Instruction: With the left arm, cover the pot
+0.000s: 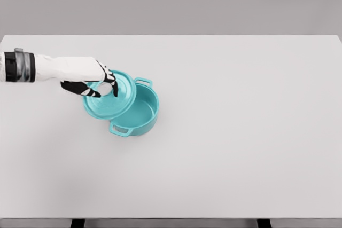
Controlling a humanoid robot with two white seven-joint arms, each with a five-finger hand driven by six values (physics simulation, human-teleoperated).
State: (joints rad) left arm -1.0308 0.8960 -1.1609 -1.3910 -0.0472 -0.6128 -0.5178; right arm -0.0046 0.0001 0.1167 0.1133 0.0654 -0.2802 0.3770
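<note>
Fingers: black fingertips (113,88) of the white left hand (91,81) curl down around the knob at the middle of the round teal lid (109,102), gripping it.
Lid: tilted, offset to the left of the pot, covering only its left part.
Pot: round teal two-handled pot (140,113) on the flat white table (240,132), left of centre; its right interior shows uncovered.
Handles: one toward the far rim, one toward the near rim.
Arm: enters from the picture's left edge.
</note>
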